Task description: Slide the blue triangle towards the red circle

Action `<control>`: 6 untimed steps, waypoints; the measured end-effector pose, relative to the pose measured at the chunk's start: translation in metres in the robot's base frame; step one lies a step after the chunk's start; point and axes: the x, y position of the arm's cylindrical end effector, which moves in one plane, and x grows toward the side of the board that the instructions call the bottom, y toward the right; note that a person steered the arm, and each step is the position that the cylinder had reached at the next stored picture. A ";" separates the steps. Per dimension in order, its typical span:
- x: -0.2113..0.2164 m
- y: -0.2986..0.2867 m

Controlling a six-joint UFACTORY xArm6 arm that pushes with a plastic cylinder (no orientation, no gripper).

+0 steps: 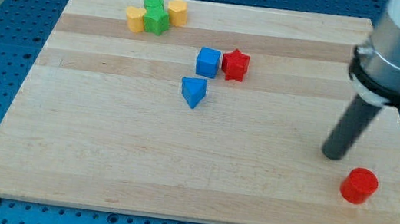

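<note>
The red circle (359, 185) sits nearest, at the counter's (100, 161) lower right. My tip (333, 155) rests just up-left of it, apart; no fingers exist. The blue triangle (193, 92) lies mid-counter, below the blue cube (207, 62) and red star (235, 64). Farthest: yellow blocks (135, 19) flanking green ones (155, 15).
</note>
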 end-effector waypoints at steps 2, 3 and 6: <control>-0.013 -0.196; -0.048 -0.234; -0.064 -0.119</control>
